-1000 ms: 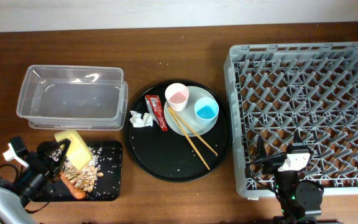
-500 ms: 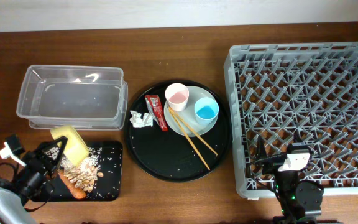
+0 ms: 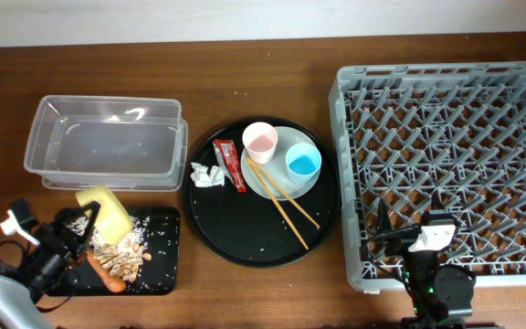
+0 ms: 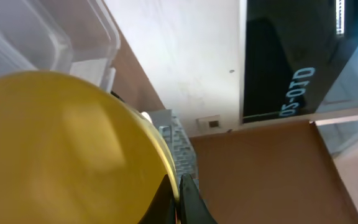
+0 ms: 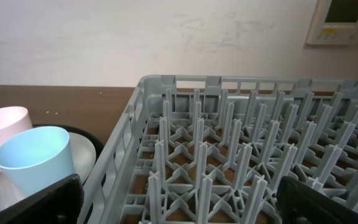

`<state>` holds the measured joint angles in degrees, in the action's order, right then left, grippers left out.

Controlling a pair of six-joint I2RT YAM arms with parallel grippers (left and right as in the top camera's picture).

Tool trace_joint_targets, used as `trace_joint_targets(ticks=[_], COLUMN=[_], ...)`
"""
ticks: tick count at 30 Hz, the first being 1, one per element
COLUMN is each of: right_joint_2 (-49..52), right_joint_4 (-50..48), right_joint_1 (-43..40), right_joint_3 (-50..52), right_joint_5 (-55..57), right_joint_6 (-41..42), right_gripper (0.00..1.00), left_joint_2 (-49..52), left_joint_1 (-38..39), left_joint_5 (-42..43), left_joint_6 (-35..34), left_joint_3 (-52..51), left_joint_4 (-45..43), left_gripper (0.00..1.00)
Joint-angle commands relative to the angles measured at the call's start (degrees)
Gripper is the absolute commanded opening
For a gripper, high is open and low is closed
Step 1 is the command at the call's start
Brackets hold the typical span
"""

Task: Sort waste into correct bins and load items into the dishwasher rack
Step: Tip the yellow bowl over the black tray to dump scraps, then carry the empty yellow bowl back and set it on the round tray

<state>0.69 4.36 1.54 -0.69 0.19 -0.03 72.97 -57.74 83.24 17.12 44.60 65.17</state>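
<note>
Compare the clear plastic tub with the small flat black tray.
The clear tub is see-through; the black tray is opaque. The clear tub is bigger and deep-walled; the black tray is smaller and shallow. The clear tub looks empty; the black tray holds beige food scraps, rice grains and a carrot. Both are rectangular and sit left of the round black tray.

Blurred, edge-cropped yellow bowl (image 4: 61,149)
</note>
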Motion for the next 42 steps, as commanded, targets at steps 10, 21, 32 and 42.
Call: trace_joint_targets(ticks=[10,21,32,42], right_joint_2=[-0.28,-0.28,-0.28,-0.28], right_joint_4=[0.33,0.33,0.33,0.33], right_joint_1=[0.33,0.33,0.33,0.33], right_joint_3=[0.37,0.37,0.37,0.37], right_joint_5=[0.50,0.50,0.50,0.50], right_joint_6=[0.26,0.26,0.26,0.26], right_gripper=[0.98,0.98,0.98,0.98], left_joint_2=[1.46,-0.92,-9.57,-11.13], left_joint_1=[1.01,8.52,36.70,77.70], left_joint_5=[1.03,-5.51,-28.79,-67.30], left_joint_6=[0.13,1.53,-26.10,-47.21], left_joint_3=[0.22,0.42,10.75,10.75], left_joint_4=[-3.17,0.33,-10.93,-25.62], left_gripper=[0.00,0.00,0.00,0.00])
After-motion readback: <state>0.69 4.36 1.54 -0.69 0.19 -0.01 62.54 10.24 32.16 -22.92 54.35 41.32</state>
